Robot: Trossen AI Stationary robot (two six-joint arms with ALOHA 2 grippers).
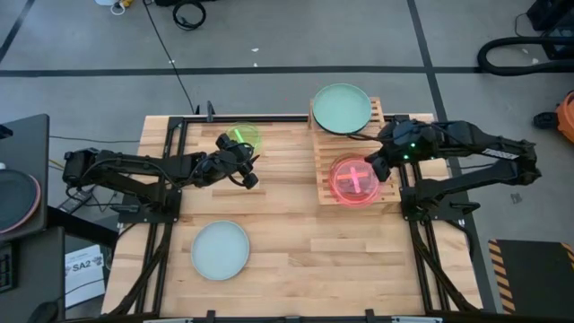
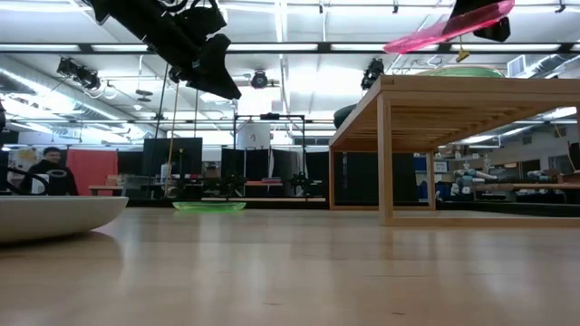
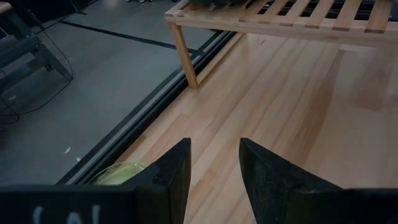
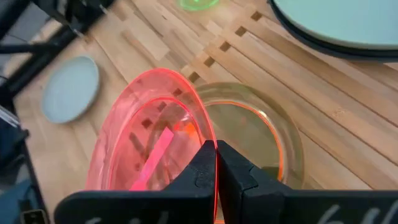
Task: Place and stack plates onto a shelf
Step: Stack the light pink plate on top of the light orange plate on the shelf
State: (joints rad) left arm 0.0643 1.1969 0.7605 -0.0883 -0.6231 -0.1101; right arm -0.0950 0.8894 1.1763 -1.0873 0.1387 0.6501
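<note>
In the high view we see the right tool (image 1: 375, 167) at right of centre, over the near end of the shelf (image 1: 390, 190), its fingers pinched on the rim of a pink plate (image 1: 355, 179). The right wrist view shows that pink plate (image 4: 149, 155) tilted and raised, with an orange plate (image 4: 261, 134) lying on the slats beneath it. In the low view the pink plate (image 2: 439, 32) hangs aslant at the upper right, above the shelf (image 2: 453, 100) top; we cannot tell from there whether any edge of it touches the orange one.

A mint green plate (image 1: 341, 108) rests on the far end of the shelf, in the upper middle of the high view.

The left tool (image 1: 244, 170) hovers left of centre above the surface (image 1: 287, 260), its fingers (image 3: 171, 174) narrowly apart and holding nothing. A green plate (image 1: 239, 137) lies on the surface just above it in the frame, near the back edge. A pale grey plate (image 1: 220, 249) sits on the surface at the lower left, well apart from the shelf.
</note>
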